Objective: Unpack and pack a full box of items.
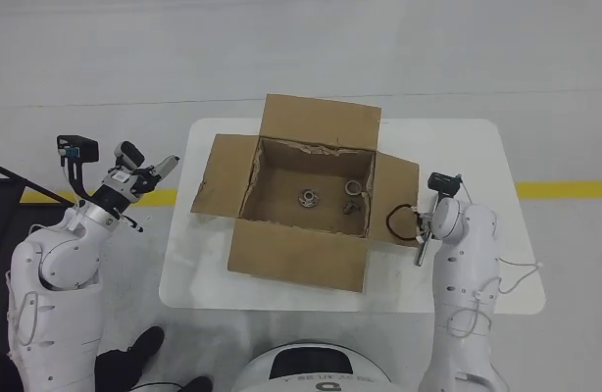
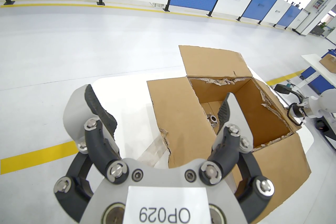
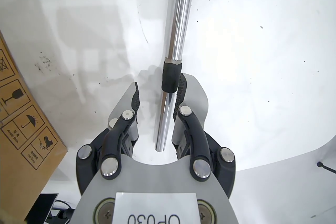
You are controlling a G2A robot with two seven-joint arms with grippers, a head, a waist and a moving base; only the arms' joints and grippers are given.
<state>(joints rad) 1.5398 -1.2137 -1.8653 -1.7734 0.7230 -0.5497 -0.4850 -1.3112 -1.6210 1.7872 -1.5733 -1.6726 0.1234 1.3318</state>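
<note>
White rounded tabletop (image 1: pixel 458 147), with an open brown cardboard box (image 1: pixel 301 255) in its middle, all four flaps folded outward. Off the tabletop's left edge, well apart from the box, the left gripper (image 2: pixel 160 99), spread wide and empty. Near the right edge, just beside the box wall, the right gripper (image 3: pixel 158 87), jaws part-way apart around a long shiny metal rod with a black tape band (image 3: pixel 181 7); band touching one pad (image 3: pixel 182 88), clear gap to the other, so not clamped. By the right flap, a thin black cable loop (image 1: pixel 399 220). On the box floor, a small toothed metal ring (image 1: pixel 308 198), a plain pale ring (image 1: pixel 353 186) and a smaller dark piece (image 1: pixel 347 207), yet to be lifted out. Likely trouble from here: smooth round rod rolling toward the right edge once let go, or dragged along by the band clinging to the pad; cable loop snagging a finger; torn flap rims catching a gripper on the way in.
</note>
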